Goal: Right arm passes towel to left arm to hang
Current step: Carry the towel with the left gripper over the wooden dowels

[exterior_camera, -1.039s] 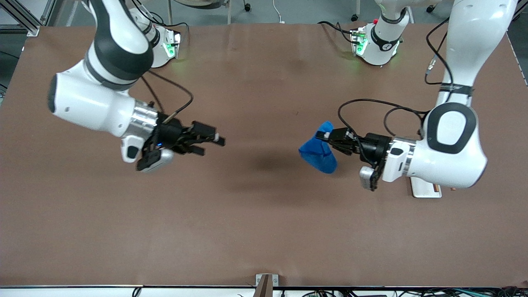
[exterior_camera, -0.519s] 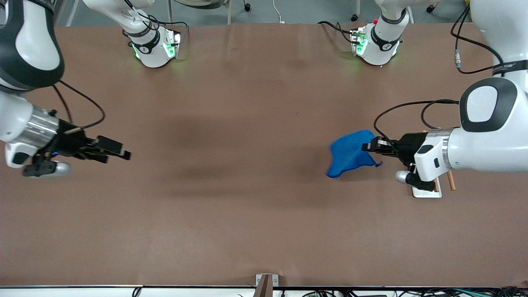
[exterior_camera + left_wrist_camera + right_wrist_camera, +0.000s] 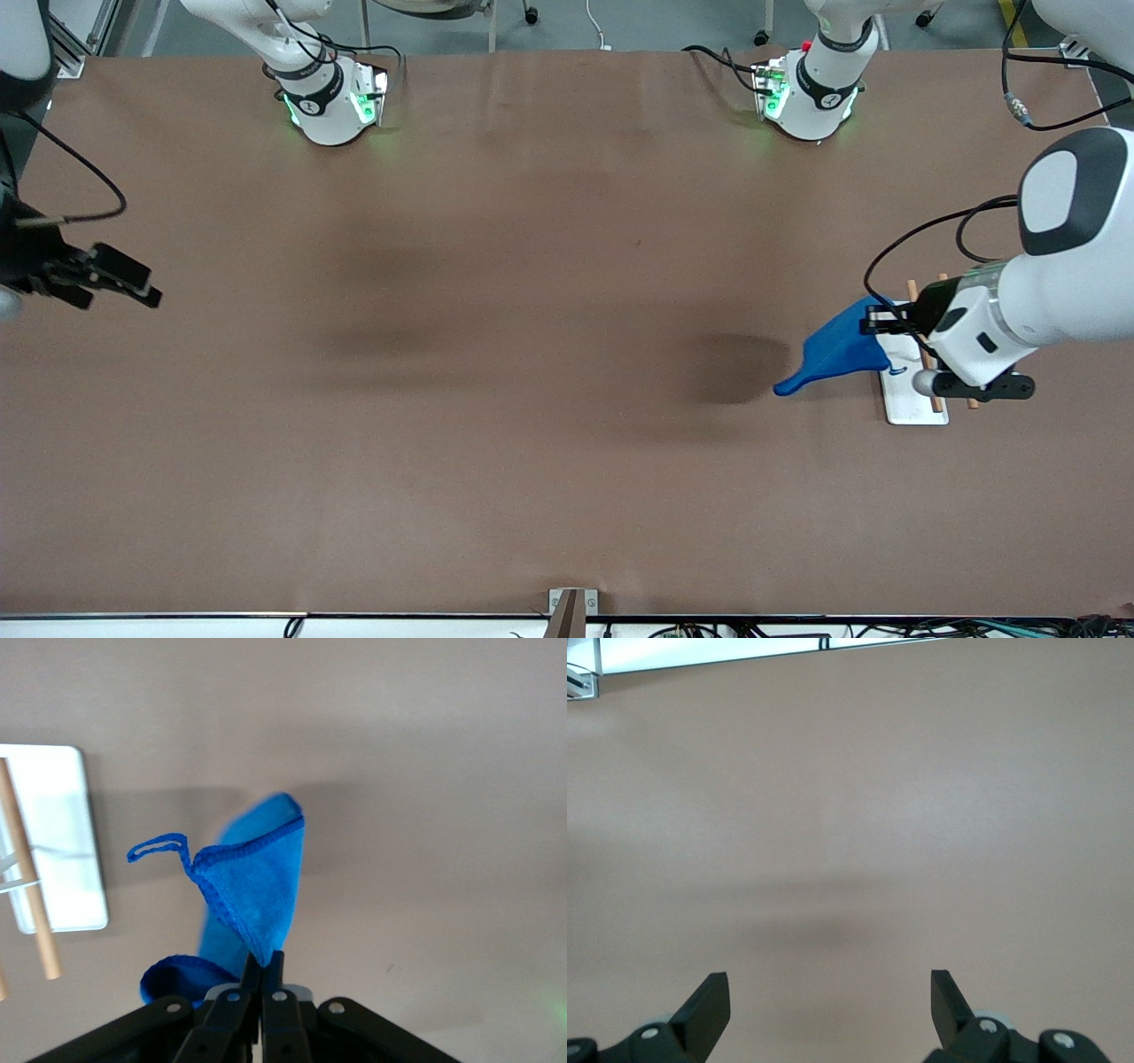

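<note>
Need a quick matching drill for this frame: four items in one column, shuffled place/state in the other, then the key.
Items:
1. towel
2. left end effector
3. right end effector
4. white rack with wooden rods

States:
A. open, holding nothing, over the right arm's end of the table
B. shut on a blue corner, in the air
C. resting on the table at the left arm's end
D. hanging blue from a pinched corner, with a loop tail

Pairs: 1-D, 2-B, 3-A, 4-C
</note>
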`<state>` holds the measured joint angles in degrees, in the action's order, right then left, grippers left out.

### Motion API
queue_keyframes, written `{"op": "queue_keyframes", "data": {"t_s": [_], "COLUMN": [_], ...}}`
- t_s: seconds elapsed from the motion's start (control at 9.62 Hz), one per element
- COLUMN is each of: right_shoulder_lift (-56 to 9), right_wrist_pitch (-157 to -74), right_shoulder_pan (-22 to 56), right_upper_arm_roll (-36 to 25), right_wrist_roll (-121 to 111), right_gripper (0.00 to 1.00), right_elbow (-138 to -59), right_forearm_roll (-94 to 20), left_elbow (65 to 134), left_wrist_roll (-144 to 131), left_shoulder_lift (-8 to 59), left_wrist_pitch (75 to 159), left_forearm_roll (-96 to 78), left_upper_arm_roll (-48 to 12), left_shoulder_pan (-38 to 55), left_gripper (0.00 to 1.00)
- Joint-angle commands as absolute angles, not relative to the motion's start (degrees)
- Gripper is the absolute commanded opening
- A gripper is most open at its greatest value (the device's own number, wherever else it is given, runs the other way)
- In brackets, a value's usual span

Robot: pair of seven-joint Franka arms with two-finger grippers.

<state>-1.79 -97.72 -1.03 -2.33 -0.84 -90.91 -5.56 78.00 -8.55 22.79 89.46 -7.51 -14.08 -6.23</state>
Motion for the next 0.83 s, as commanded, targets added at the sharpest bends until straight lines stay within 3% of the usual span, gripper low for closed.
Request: {"op": "queue_keyframes", "data": {"t_s": [0.0, 0.21, 0.73], "right_shoulder_lift": [2.19, 4.47, 5.10], "right_wrist_pitch": [-90.82, -85.45, -82.88], "right_shoulder_pan": [-2.11, -2.99, -5.35], "right_upper_arm_roll": [-4.21, -5.36, -3.52], "right_wrist_roll": [-0.35, -0.62, -3.50], "right_gripper": [1.00, 1.00, 1.00], "right_elbow": [-90.10, -88.42, -88.33], "right_forearm_roll": [-4.13, -3.43, 0.53], "left_elbow": [82.17, 83.93, 84.20], "left_wrist_roll": [-11.76, -14.49, -11.35], "left_shoulder_lift": [22.15, 22.06, 22.15], "left_wrist_pitch": [90.61, 90.62, 89.74], "left_forearm_roll": [-6.42, -6.24, -0.88], "left_upper_arm_roll": [-14.33, -14.15, -14.15], "left_shoulder_pan": [-9.22, -10.54, -15.11], "left_gripper": [0.01, 0.01, 0.01]}}
